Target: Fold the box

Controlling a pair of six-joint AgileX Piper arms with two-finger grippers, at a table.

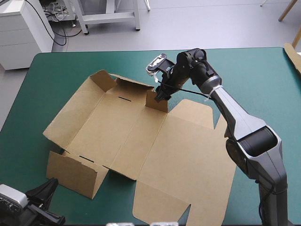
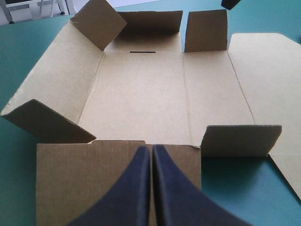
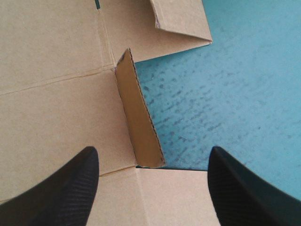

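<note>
jaws are being held wide apart on the right gripper [image 3: 153, 151] and pressed together into one pointed arch on the left gripper [image 2: 151, 155]; nothing is being pinched by either. the box [image 1: 141, 136] is lying opened out on the middle of the tabletop [image 1: 263, 80], its base panel flat and its walls only partly built up. along the far edge the far wall [image 2: 149, 29] is standing raised, and one small corner flap [image 3: 138, 113] is standing upright at the crease between base and lid. the lid panel [image 1: 190, 155] is lying flat toward the right arm's side. on the near side the near wall [image 2: 94, 179] is tilting up.

the right gripper is being positioned directly over that small corner flap, so that the flap is sitting ahead of and between the black fingers [image 3: 61, 188], nearer to one of them. this spread stance is being read as preparation for pinching the flap or nudging it inward, since it probably has to be turned in before a wall can be tucked over it. the left gripper is being held well above the table just behind the near wall, apparently apart from the board, its closed tip pointing across the base. this is judged to be a waiting or bracing position, out of the right arm's way. the teal-green cover is showing beyond the box's far and right edges.
</note>
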